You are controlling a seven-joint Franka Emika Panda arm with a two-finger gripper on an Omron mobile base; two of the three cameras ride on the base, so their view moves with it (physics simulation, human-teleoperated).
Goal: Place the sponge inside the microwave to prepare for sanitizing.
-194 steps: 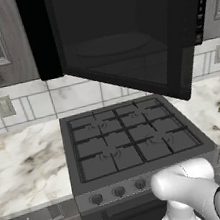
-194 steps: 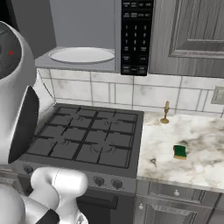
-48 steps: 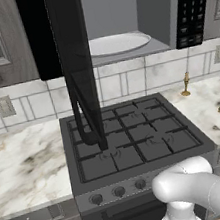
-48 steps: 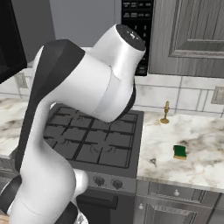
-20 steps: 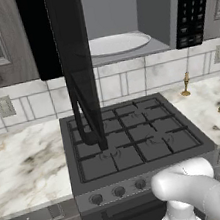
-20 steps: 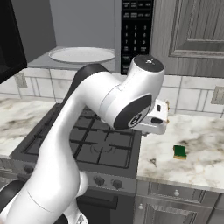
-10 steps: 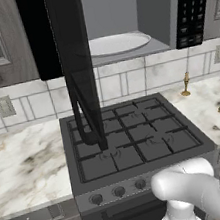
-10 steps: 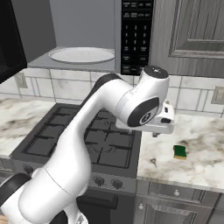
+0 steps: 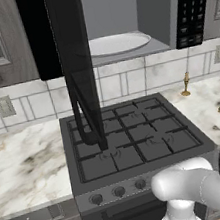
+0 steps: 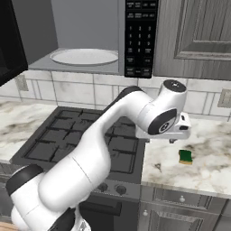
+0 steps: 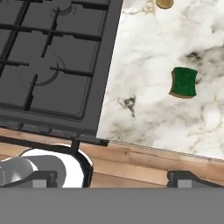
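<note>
Evidently empty-fingered gripper (image 10: 173, 140) above sponge (image 11: 183, 82)

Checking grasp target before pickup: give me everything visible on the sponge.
The sponge is a small rectangular pad, dark green scouring layer facing up, with a thin yellow edge showing below it. It lies flat on the marbled counter right of the stove, apart from the stove's edge and from the brass stand behind it. Nothing touches it but the counter. The gripper hangs above, off to one side, not yet on it.
</note>
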